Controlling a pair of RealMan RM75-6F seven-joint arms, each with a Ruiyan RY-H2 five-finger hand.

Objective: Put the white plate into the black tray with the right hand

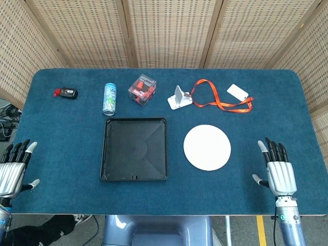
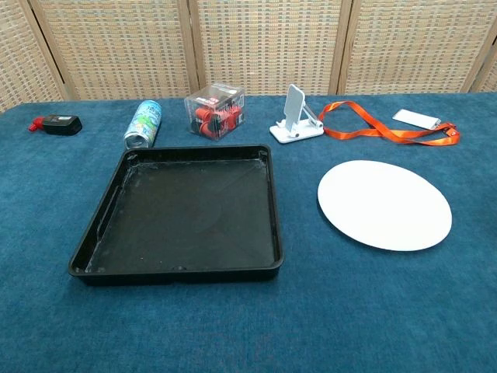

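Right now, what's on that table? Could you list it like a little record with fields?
surface: blue table
white plate: flat on the table, right of the tray, apart from it
black tray: nothing in it
right hand: open, near the table's right edge, holds nothing
left hand: open, at the left edge
back row: can, clear box, white stand, orange lanyard

head: overhead, whole table (image 1: 51,128) | chest: low, nearer, tilted down
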